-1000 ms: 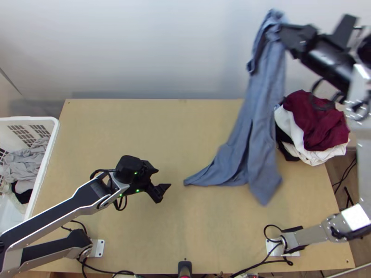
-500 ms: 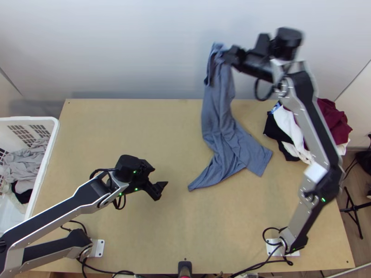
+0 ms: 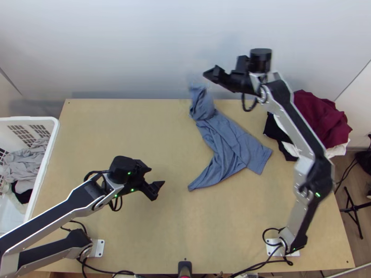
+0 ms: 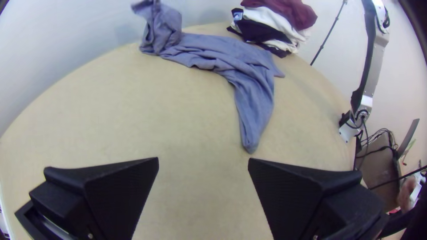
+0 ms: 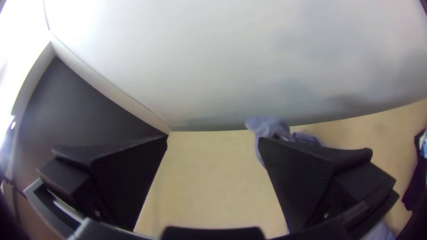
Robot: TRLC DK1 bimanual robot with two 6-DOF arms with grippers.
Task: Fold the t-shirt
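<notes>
In the top view my left gripper (image 3: 155,186) stands open over the table, left of the shirt. My right gripper (image 3: 211,76) is up near the wall, above and apart from the cloth's far end. The blue-grey t-shirt (image 3: 222,139) lies bunched lengthwise, its far end raised and crumpled at the back edge, its near part spreading into two ends. In the left wrist view the shirt (image 4: 240,66) lies beyond my left gripper (image 4: 203,162), whose fingers are wide apart. In the right wrist view my right gripper (image 5: 213,138) is open, with part of the shirt (image 5: 269,126) behind one finger.
A pile of clothes with a dark red piece (image 3: 320,118) on top sits at the table's back right. A white basket (image 3: 54,134) holding grey and dark cloth stands at the left. Bare tabletop (image 3: 116,125) stretches left of the shirt.
My right gripper has swung left and down over the table's back and let go of the shirt, whose upper end has dropped toward the back edge. The left arm has shifted slightly left.
</notes>
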